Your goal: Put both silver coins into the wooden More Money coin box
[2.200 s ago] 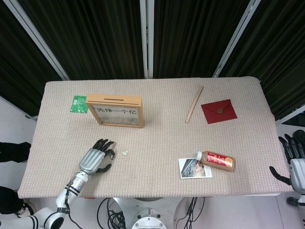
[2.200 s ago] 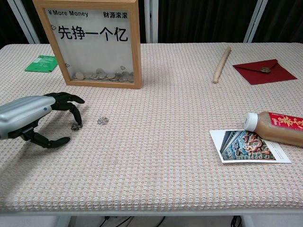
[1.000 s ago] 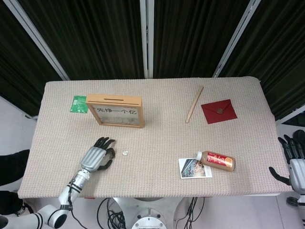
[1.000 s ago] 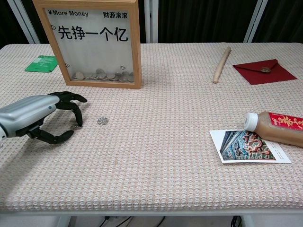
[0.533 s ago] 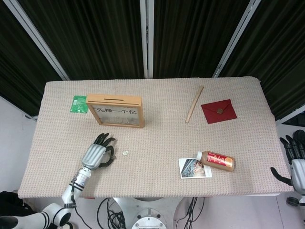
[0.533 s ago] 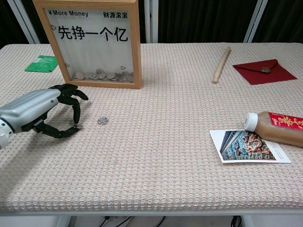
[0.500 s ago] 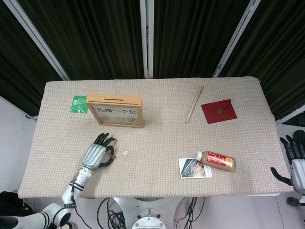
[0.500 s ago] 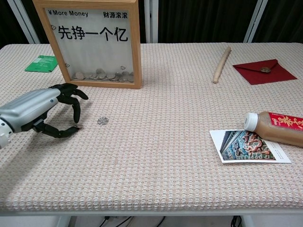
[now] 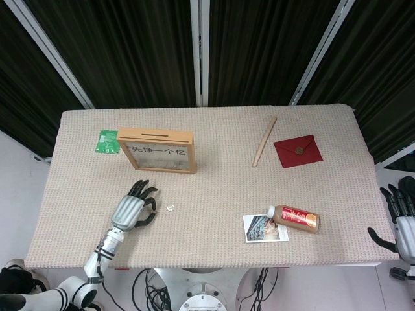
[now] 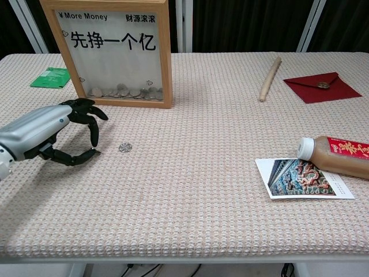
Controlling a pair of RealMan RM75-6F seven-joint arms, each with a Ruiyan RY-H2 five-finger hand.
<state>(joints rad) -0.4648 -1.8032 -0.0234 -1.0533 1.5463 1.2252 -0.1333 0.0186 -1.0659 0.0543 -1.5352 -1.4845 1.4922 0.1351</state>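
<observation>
The wooden More Money coin box point(image 10: 109, 53) stands upright at the back left of the table point(image 10: 196, 190), its clear front showing a low heap of silver coins point(image 10: 124, 92) along the bottom; the head view shows the slot in its top edge. One silver coin point(image 10: 123, 148) lies flat on the woven cover in front of the box, just right of the left hand point(image 10: 55, 131). That hand sits low over the table with its fingers curled down toward the thumb; something small shows at the fingertips point(image 10: 94, 151), but whether it is the second coin in a pinch cannot be told. The right hand point(image 9: 401, 217) hangs off the table's right edge, fingers spread, holding nothing. A capped bottle point(image 10: 337, 156) lies on its side, its neck over a photo card point(image 10: 302, 178).
</observation>
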